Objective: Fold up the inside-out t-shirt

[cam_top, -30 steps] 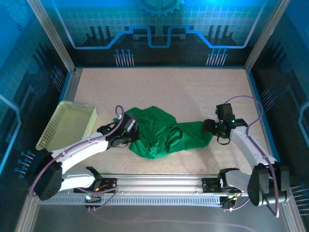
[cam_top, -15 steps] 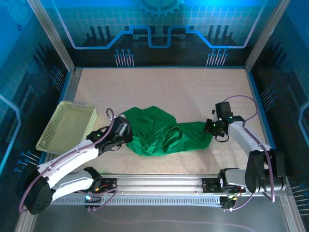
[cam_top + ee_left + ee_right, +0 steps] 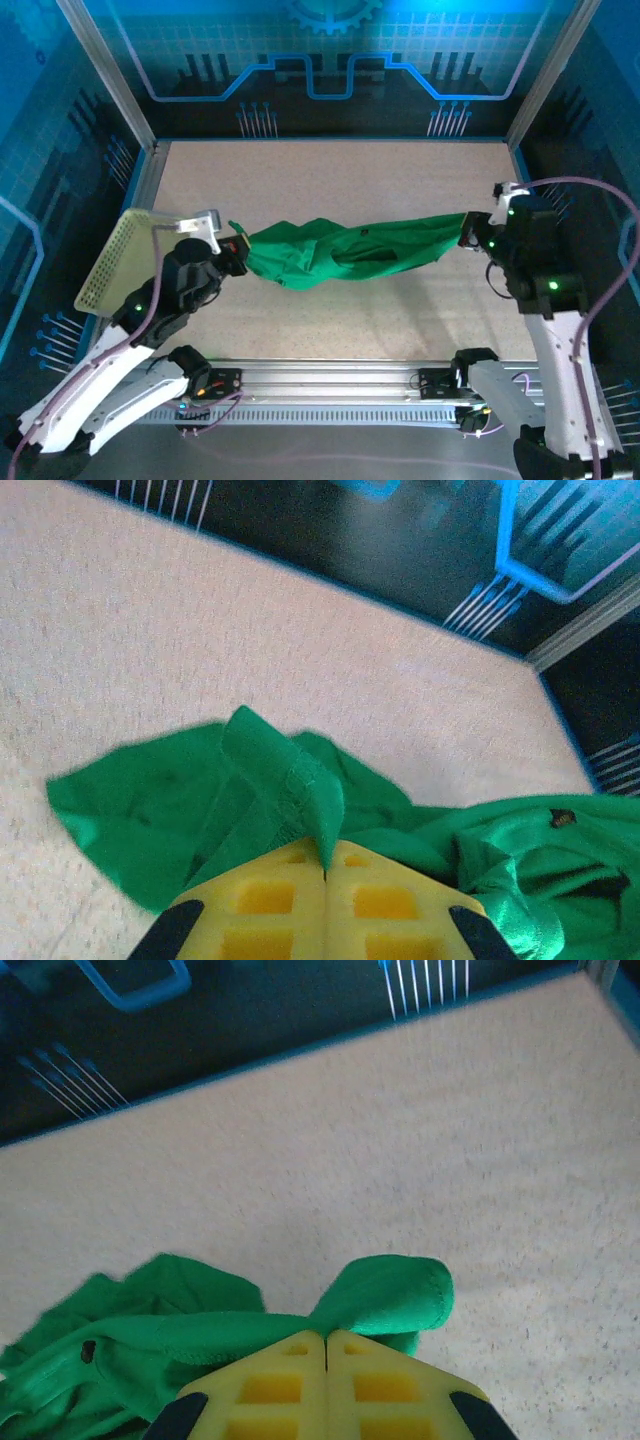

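Observation:
The inside-out t-shirt [image 3: 350,252], plain bright green, hangs stretched between both arms above the middle of the table. My left gripper [image 3: 238,252] is shut on the shirt's left end; in the left wrist view a fold of green cloth [image 3: 300,790] rises from between the closed yellow fingers [image 3: 260,900]. My right gripper [image 3: 468,232] is shut on the right end; in the right wrist view a hemmed edge of the t-shirt [image 3: 395,1290] curls out of the closed fingers [image 3: 390,1390]. The shirt sags and bunches between them.
A pale yellow-green perforated basket [image 3: 112,262] stands at the table's left edge, just behind the left arm. The speckled beige tabletop [image 3: 340,180] stretches to the blue back wall. A metal rail [image 3: 330,378] runs along the near edge.
Both arms rose and pulled apart, lifting the shirt off the table and stretching it out. The right gripper closed on the shirt's right end and moved right and back.

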You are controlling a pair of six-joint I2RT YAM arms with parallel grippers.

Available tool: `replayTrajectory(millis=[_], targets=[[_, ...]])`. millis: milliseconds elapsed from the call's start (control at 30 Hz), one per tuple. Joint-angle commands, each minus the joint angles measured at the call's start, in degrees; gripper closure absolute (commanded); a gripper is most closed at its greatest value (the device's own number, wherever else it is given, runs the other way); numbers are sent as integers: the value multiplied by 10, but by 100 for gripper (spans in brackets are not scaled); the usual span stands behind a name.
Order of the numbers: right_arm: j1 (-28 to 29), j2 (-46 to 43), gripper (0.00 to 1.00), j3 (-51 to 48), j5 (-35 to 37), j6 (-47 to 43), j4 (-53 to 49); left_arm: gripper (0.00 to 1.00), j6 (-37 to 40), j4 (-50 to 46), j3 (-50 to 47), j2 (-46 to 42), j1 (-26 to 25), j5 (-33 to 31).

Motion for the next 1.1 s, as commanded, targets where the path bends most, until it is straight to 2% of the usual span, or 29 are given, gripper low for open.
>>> replayTrajectory(millis=[0,100,300,433,467,533,600,700,767,867,967,1067], targets=[[-3,8,100,28,-16,-6,-68,100,32,-24,34,8,9,-78],[41,17,100,11,-9,10,-58,100,18,-75,47,44,34,-112],[249,104,100,-81,102,73,4,100,-26,-100,7,107,138,0],[323,199,100,-117,113,106,47,100,-35,-84,-32,110,171,41],[333,220,98,-119,117,112,50,100,-35,-81,-39,110,178,47],[345,254,85,-120,111,111,61,100,-32,-77,-46,109,186,55],[346,266,64,-120,110,107,64,100,-29,-75,-49,111,192,59],[330,243,49,-126,105,98,59,100,-24,-74,-50,111,198,59],[304,210,45,-143,84,93,63,100,-21,-74,-52,111,202,56],[235,158,44,-186,30,89,73,100,-19,-72,-59,113,216,55],[155,127,46,-239,-38,85,92,100,-21,-64,-69,115,234,68],[103,123,48,-281,-87,87,122,100,-25,-56,-75,117,242,84]])
